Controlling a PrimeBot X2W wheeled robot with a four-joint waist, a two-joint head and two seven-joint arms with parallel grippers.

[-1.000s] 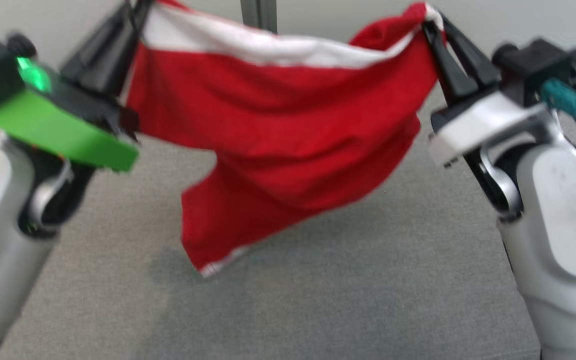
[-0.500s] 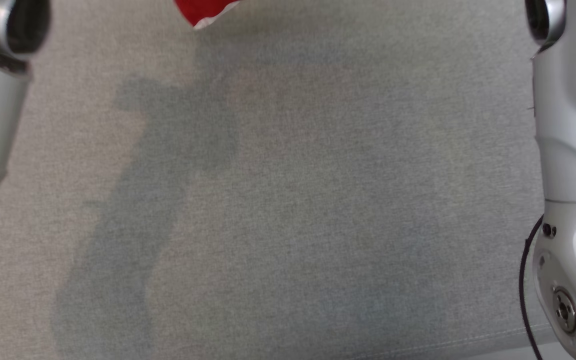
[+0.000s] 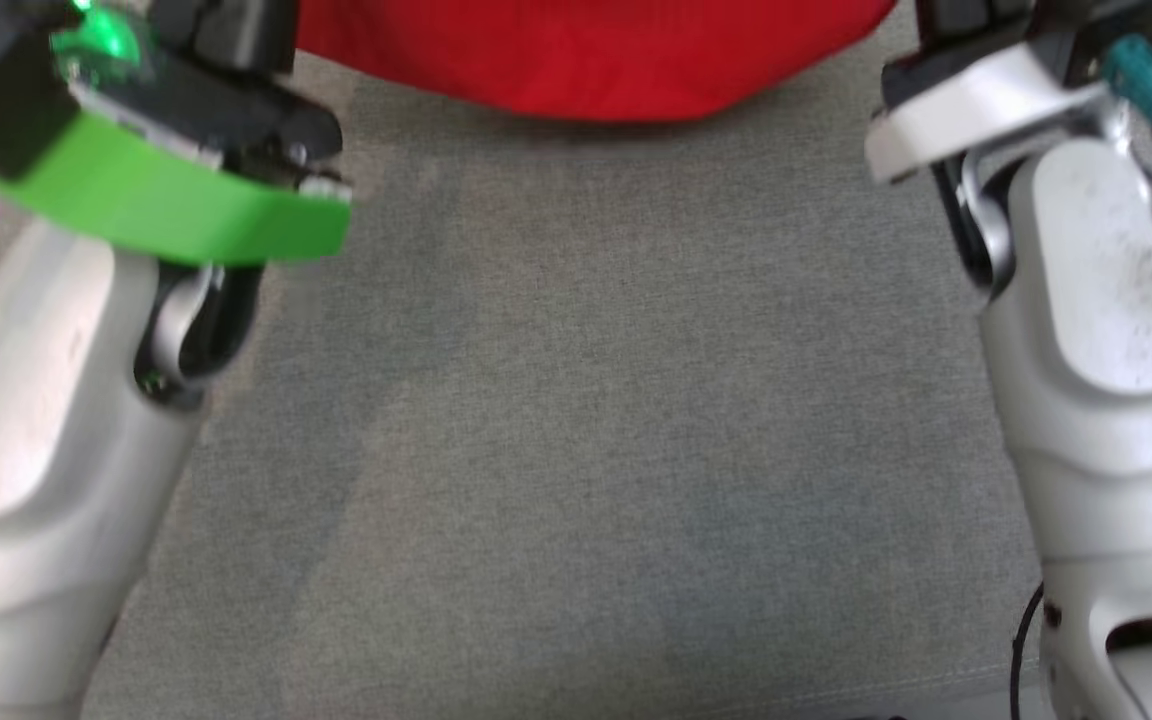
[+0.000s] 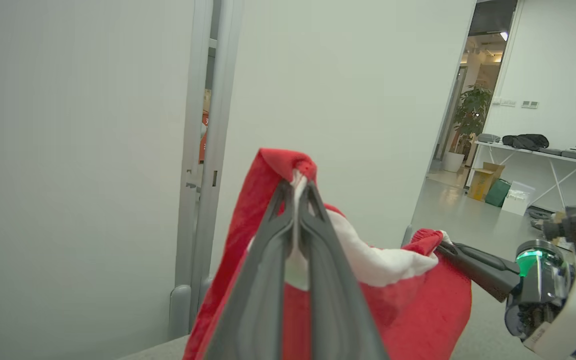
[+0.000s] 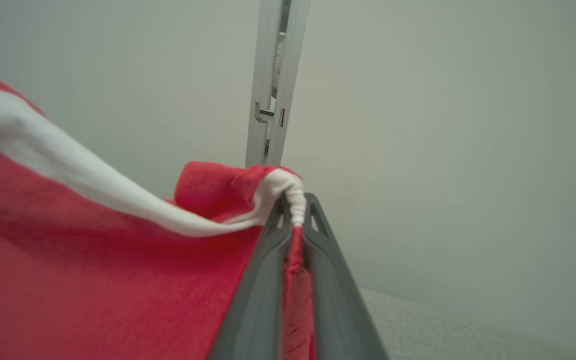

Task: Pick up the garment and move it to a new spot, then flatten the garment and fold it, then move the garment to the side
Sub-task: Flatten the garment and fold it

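A grey cloth-topped desk [image 3: 576,450] is spreading out nearest the head camera. At ten and two o'clock, the left gripper [image 4: 298,182] and the right gripper [image 5: 295,200] are each pinching a white-trimmed top corner of the red garment [image 3: 586,60], which is hanging between them at twelve o'clock, stretched wide, likely so it settles flat when lowered. A pale wall [image 5: 443,125] is standing beyond

grey cloth surface [image 3: 586,450] | pale wall [image 4: 68,150] | metal post [image 5: 273,75] | potted plant [image 4: 470,110] | white table [image 4: 518,150]
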